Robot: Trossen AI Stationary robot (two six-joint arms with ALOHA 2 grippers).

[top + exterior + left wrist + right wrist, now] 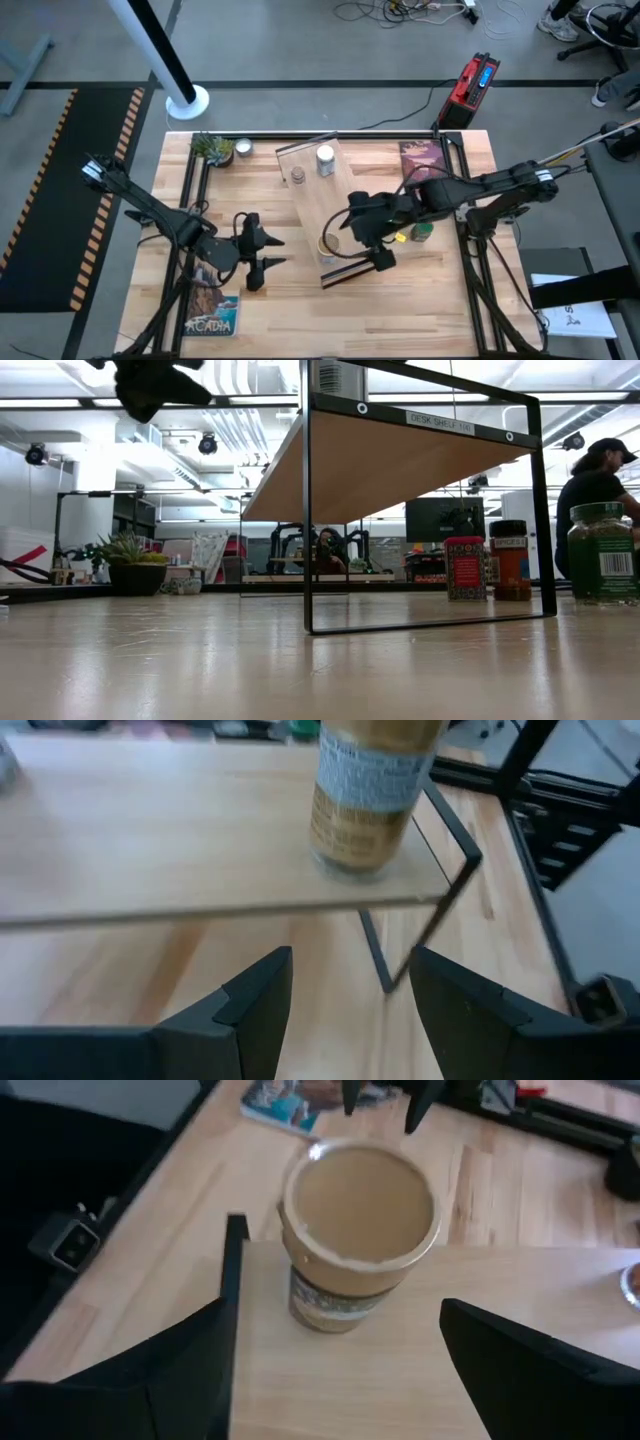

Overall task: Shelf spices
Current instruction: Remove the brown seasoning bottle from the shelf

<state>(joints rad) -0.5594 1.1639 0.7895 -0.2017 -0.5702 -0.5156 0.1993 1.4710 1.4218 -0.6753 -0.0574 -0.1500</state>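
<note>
Nearest the shelf's (320,205) dark-strip end stands the wide tan-lidded jar (355,1230), with the right pincer (335,1365) spread apart just to the right of it. It looks rigid, light and smooth-sided, best taken around the body below the lid. The left pincer (255,255), apart, waits beside the shelf. Farther along stand the white-capped jar (325,160) and small brown jar (298,176).

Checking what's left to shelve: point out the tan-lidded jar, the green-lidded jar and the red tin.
tan-lidded jar (360,1205): right wrist view, on its lid.
green-lidded jar (603,555): low view, on its label.
red tin (464,568): low view, on its front face.
</note>
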